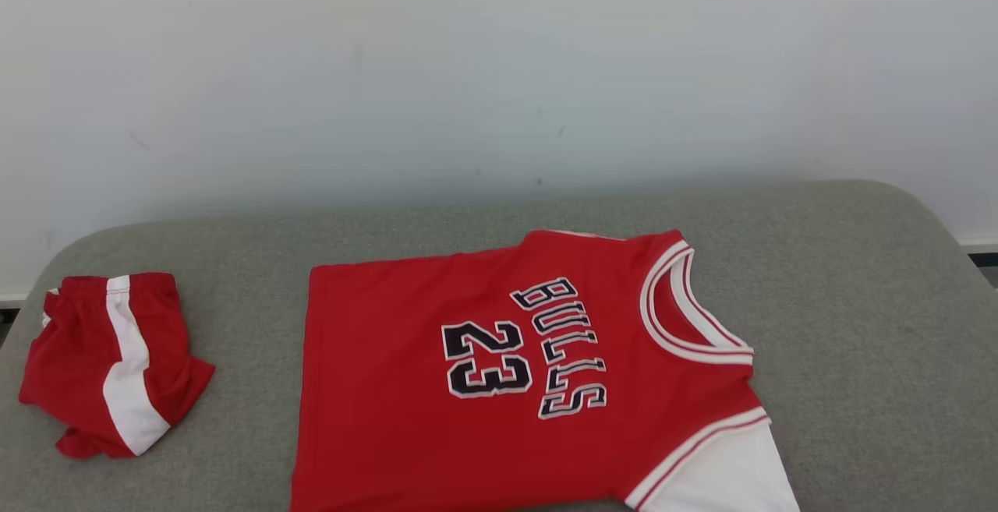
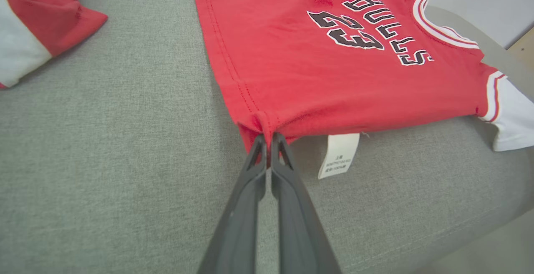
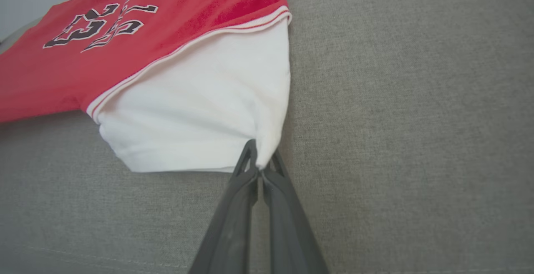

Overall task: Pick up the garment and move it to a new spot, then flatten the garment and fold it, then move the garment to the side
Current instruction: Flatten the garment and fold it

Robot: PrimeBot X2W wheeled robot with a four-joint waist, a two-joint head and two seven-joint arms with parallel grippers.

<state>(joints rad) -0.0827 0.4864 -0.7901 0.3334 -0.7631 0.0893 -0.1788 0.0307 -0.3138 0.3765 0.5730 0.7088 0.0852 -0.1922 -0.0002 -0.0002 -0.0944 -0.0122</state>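
- White wall behind, plain, nothing on it.
- Grey fabric-covered desk with rounded corners carries everything.
- Red jersey, the garment, lies spread at desk centre. Print faces up, collar to the robot's right, bottom hem to its left. Mostly flat, with small puckers at both pinched corners.
- Red-and-white shorts are bunched at the desk's left end, well apart from the jersey.
- White sleeve sticks out at the near right corner of the jersey.
- Left gripper: jaws closed tight on the near corner of the jersey's bottom hem.
- Right gripper: jaws closed tight on the outer corner of the white sleeve.
- Care label pokes out from under the near edge, just beside the left gripper.
- Progress, my read: placing looks done and flattening is nearly done or in hand. No fold is clearly made yet. Folding and moving the jersey aside are left.
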